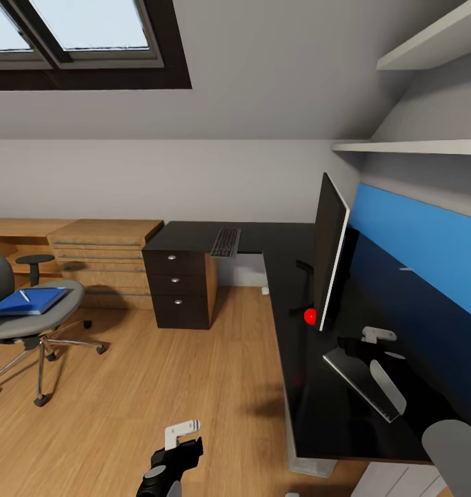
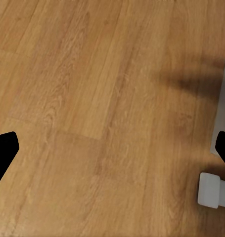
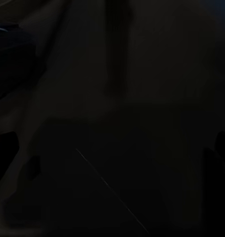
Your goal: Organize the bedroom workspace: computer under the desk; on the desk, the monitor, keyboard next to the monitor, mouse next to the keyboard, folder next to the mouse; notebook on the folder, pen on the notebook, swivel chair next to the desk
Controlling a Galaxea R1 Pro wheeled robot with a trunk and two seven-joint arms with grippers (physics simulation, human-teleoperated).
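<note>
Right gripper (image 1: 363,345), jaw state unclear, hovers over the black L-shaped desk (image 1: 318,414) behind the wide black monitor (image 1: 329,252).

One monitor (image 1: 329,252), one keyboard (image 1: 225,242), one chair (image 1: 25,304), one blue folder (image 1: 29,301), three desk drawers (image 1: 174,283), two wall shelves (image 1: 428,146).
</note>
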